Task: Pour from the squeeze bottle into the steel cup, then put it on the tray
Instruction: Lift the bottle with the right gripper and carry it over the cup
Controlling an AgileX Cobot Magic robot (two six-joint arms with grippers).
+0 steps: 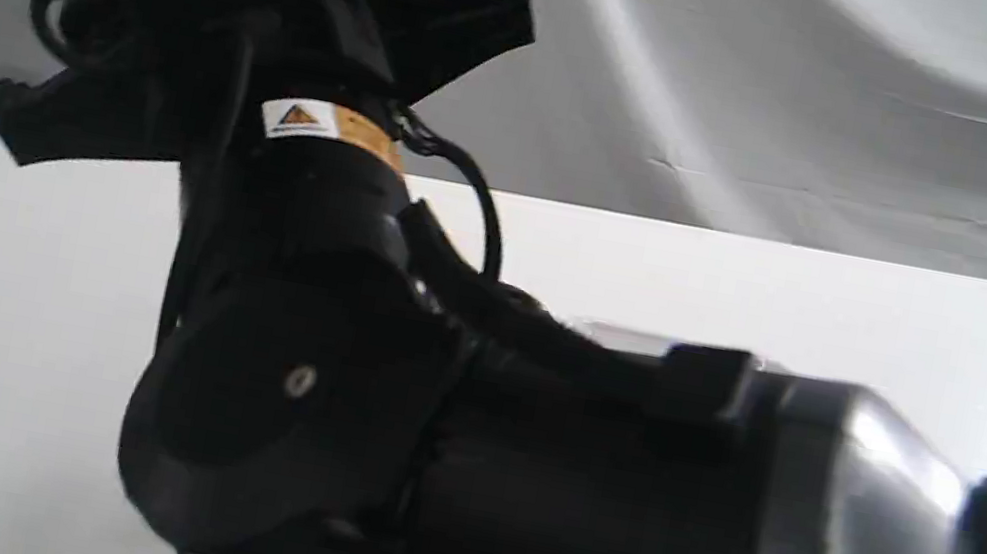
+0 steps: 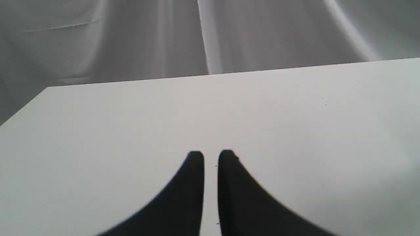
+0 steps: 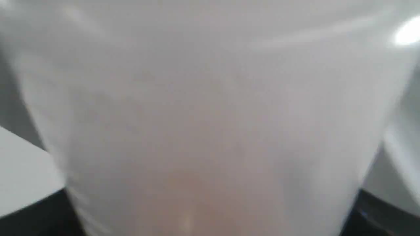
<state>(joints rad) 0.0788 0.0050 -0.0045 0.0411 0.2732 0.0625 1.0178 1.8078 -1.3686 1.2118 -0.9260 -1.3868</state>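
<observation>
we see the squeeze bottle [image 3: 210, 108] fill the right wrist view, faint orange at lower centre, with the right gripper [image 3: 206, 216] clamped on its sides at the lower corners. the left gripper [image 2: 211, 156], fingers drawn together with only a slit between, hovers over the white table [image 2: 311, 108] at lower centre.

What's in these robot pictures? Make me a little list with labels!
left gripper: fingers nearly touching, holding nothing, over the white table
right gripper: seems to grip the squeeze bottle
squeeze bottle: whitish, blurry, fills the right wrist view, faint orange tint inside
exterior view: mostly blocked by a black arm
backdrop: grey cloth
steel cup and tray: cannot be made out in any view
</observation>
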